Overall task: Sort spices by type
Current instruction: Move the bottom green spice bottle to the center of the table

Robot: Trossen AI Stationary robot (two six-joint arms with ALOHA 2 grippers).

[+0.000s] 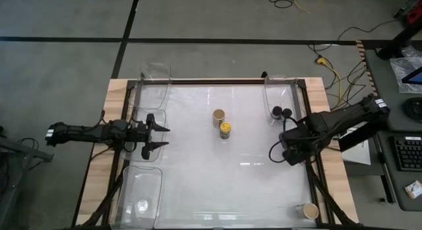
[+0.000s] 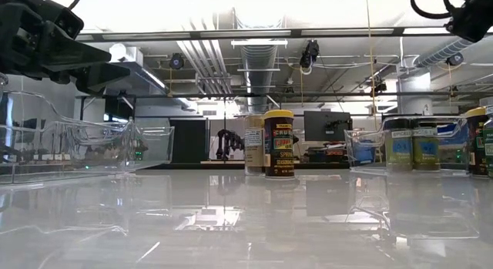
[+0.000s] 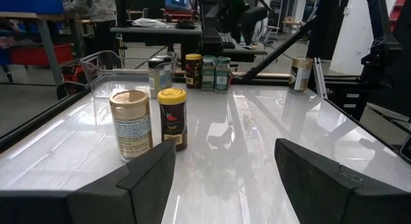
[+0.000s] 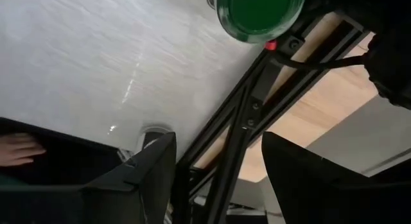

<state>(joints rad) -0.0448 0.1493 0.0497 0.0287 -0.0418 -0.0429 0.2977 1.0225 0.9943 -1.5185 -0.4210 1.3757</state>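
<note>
Two spice jars stand upright mid-table: a tan-lidded jar (image 1: 219,116) (image 3: 131,124) and a yellow-lidded jar (image 1: 225,130) (image 3: 172,119). Two black-lidded jars (image 1: 282,113) (image 2: 410,143) stand in the far right bin (image 1: 279,91). Another tan-lidded jar (image 1: 310,210) stands by the near right corner. A green-lidded jar (image 4: 260,11) shows below my right gripper. My left gripper (image 1: 162,138) (image 3: 225,166) hangs open over the left side, pointing at the middle jars. My right gripper (image 1: 290,153) (image 4: 218,172) is open above the table's right edge, touching nothing.
Clear bins sit at the far left corner (image 1: 155,75) and the near left corner (image 1: 141,194). The dark table frame (image 4: 247,121) runs under my right gripper. Open white tabletop (image 1: 224,184) lies between the middle jars and the near edge. Cables lie on the floor beyond the table.
</note>
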